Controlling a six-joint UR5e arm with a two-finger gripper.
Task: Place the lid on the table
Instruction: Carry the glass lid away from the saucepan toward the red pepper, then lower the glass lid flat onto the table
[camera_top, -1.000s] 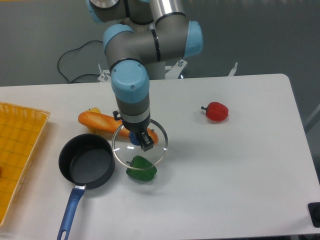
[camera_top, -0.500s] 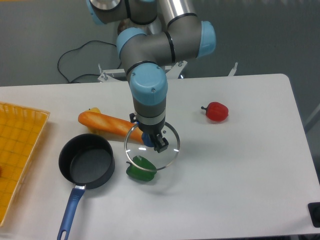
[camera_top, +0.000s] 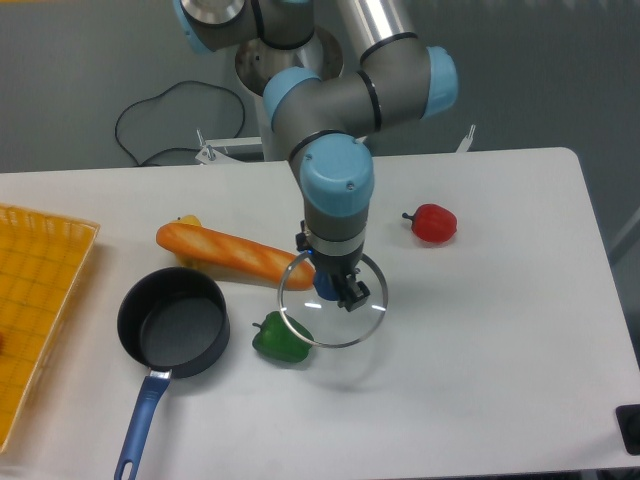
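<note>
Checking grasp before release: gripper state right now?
Gripper: closed on the blue knob of the lid, holding it above the table, beside the green pepper.

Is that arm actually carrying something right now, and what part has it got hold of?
Yes. The gripper holds the clear glass lid by its blue knob in the middle, with the lid over the white table.

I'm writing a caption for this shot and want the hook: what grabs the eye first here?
The grey and blue arm dominates mid-frame, its gripper clamped on the blue knob of a clear glass lid carried over the white table. Around it lie a green pepper, a bread loaf and an open dark pot.
</note>
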